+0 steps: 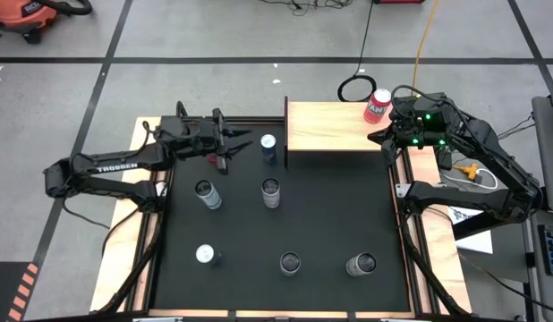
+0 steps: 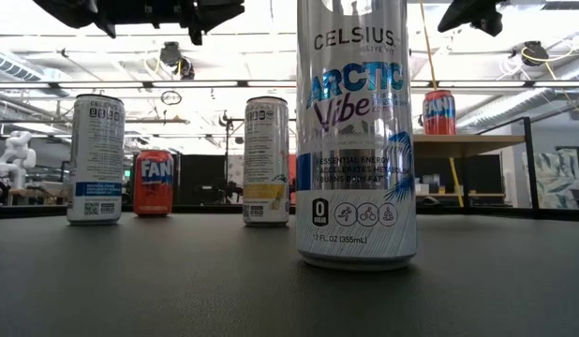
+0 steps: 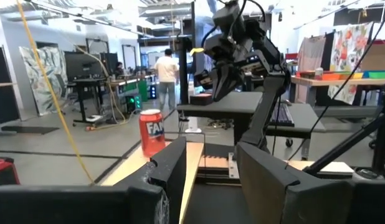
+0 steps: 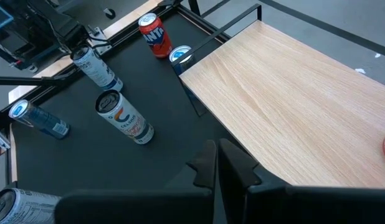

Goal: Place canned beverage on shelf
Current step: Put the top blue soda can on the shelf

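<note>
Fanta can (image 1: 377, 105), red, stands upright on the far right corner of the light wood shelf (image 1: 330, 128). Right gripper (image 1: 380, 137) hovers just beside it over the shelf's right edge, fingers closed on nothing. Left gripper (image 1: 243, 143) hangs above the mat left of the shelf, fingers partly apart, empty, with a second red can (image 1: 211, 159) just below it

A small raised rectangular shelf of light natural wood (image 1: 335, 125) has a plain flat top. A red cylindrical Fanta beverage can (image 1: 378, 105) stands upright on the shelf's far right corner, apparently close to its edge.
</note>
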You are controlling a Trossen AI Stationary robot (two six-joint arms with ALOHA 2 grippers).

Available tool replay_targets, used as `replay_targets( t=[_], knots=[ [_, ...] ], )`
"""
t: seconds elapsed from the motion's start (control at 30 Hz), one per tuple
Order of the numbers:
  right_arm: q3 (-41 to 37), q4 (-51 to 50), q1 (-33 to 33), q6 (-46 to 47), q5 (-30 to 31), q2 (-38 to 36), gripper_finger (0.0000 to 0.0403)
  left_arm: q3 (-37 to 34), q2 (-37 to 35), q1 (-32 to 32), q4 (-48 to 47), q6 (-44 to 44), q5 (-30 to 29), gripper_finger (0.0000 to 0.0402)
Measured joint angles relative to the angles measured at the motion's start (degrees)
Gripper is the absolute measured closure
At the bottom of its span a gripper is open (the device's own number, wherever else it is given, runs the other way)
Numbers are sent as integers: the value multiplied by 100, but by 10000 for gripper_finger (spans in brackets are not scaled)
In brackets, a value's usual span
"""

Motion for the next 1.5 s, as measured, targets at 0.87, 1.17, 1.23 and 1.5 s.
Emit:
replay_targets(
  t=[0.87, 1.17, 1.23, 1.5],
  knots=[
    [-1, 0, -1, 0, 1, 0, 403, -2, 249, 1, 324, -415, -47, 255],
    [0, 0, -2, -2, 0, 0, 403, -2, 246, -25, 460, -111, -171, 255],
    [2, 1, 0, -2, -1, 0, 403, -2, 246, -60, 425, -101, -177, 255],
    [1, 1, 0, -1, 0, -1, 403, -2, 246, -150, 414, -99, -260, 242]
  ],
)
